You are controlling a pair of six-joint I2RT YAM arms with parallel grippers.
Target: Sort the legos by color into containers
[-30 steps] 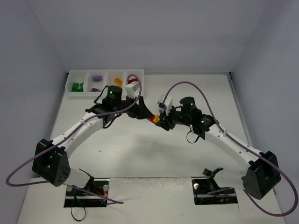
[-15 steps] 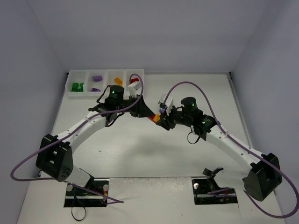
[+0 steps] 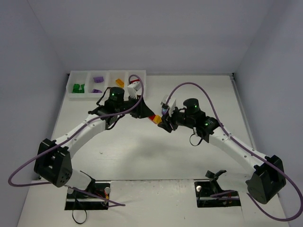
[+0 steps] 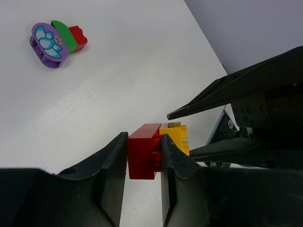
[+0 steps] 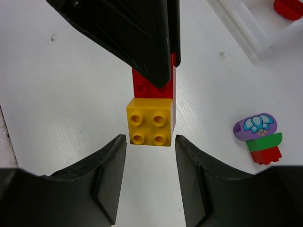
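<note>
A red brick [image 4: 142, 151] joined to a yellow brick [image 4: 176, 137] is pinched between the jaws of my left gripper [image 4: 144, 140], which is shut on the red one. From the right wrist, the yellow brick [image 5: 149, 122] faces me studs-on, with the red brick [image 5: 152, 87] behind it. My right gripper [image 5: 150, 153] is open, its jaws apart just short of the yellow brick and not touching it. In the top view both grippers meet at the pair [image 3: 153, 118] in mid-table. The containers are one white tray [image 3: 107, 78] at the back left.
A purple flower piece stacked on green and red bricks [image 5: 258, 137] lies on the table nearby. The tray holds green legos [image 3: 78, 87], purple legos [image 3: 98, 79] and an orange one [image 3: 119, 82]; a red piece [image 5: 288, 7] sits in its end compartment.
My left gripper has shut on the red brick. My right gripper has opened off the yellow brick and stayed about where it was.
</note>
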